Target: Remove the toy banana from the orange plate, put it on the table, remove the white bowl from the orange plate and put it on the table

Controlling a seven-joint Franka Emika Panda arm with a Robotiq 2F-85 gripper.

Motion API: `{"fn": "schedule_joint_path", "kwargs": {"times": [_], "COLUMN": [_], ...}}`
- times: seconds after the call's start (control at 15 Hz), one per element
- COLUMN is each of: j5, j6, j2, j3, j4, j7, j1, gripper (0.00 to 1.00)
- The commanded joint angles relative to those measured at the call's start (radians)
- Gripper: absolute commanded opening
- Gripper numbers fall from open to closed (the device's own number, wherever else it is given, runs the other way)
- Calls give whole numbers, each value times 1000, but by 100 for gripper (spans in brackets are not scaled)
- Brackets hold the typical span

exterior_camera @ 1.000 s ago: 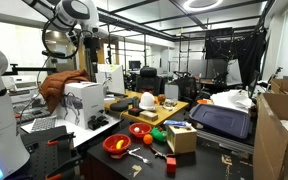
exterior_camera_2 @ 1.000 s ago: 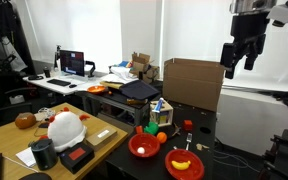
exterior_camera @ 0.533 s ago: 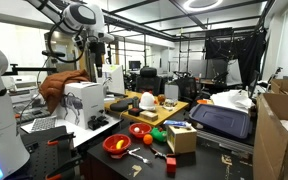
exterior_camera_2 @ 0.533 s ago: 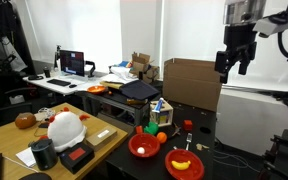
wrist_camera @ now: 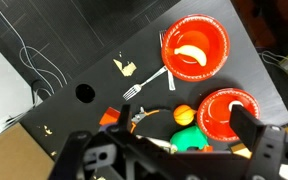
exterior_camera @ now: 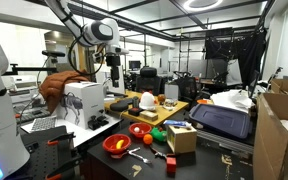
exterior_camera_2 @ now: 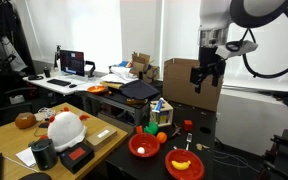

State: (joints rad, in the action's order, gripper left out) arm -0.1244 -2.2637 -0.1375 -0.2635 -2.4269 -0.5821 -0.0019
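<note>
fingers [wrist_camera: 264, 150] stand wide apart and hold nothing; both show at the bottom edge of the wrist view. since the earlier frames the gripper [exterior_camera_2: 203, 88] has swung sideways and come lower. in an exterior view it now hangs in front of the cardboard box [exterior_camera_2: 184, 80], where before it was up by the window. it is still high above the orange plate [exterior_camera_2: 170, 168] and well apart from it. the dishes and clutter have not shifted.

the toy banana [wrist_camera: 191, 55] lies inside the orange plate, on its floor. it is also seen there in an exterior view [exterior_camera_2: 182, 164]. the plate rests on the dark table [wrist_camera: 74, 50], near its edge.

items around the orange plate:
- a red bowl [wrist_camera: 227, 113] sits just beside the plate, not touching it as far as can be told.
- a fork [wrist_camera: 144, 85] lies on the table just beside the plate, its tines pointing away from the plate.
- an orange ball [wrist_camera: 184, 114] rests near the plate, between the fork and the red bowl.
- a green object [wrist_camera: 189, 140] sits past the ball, farther from the plate; its form cannot be made out.
- a light wooden board [exterior_camera_2: 4, 130] with a white helmet-like object lies well apart from the plate.
</note>
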Motion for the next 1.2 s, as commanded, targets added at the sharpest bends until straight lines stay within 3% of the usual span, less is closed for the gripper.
{"fn": "schedule_joint_path", "kwargs": {"times": [0.0, 0.27, 0.6, 0.93, 1.13], "j5": [-45, -16, 77, 137, 121], "j6": [-53, -75, -82, -96, -119], "j2": [171, 321, 458, 527, 545], "j3": [44, 94, 109, 98, 102], "j4": [103, 199, 269, 269, 239], "j7": [3, 64, 268, 458, 500], "j1": [33, 81, 114, 115, 129], "gripper": [100, 100, 100, 100, 100]}}
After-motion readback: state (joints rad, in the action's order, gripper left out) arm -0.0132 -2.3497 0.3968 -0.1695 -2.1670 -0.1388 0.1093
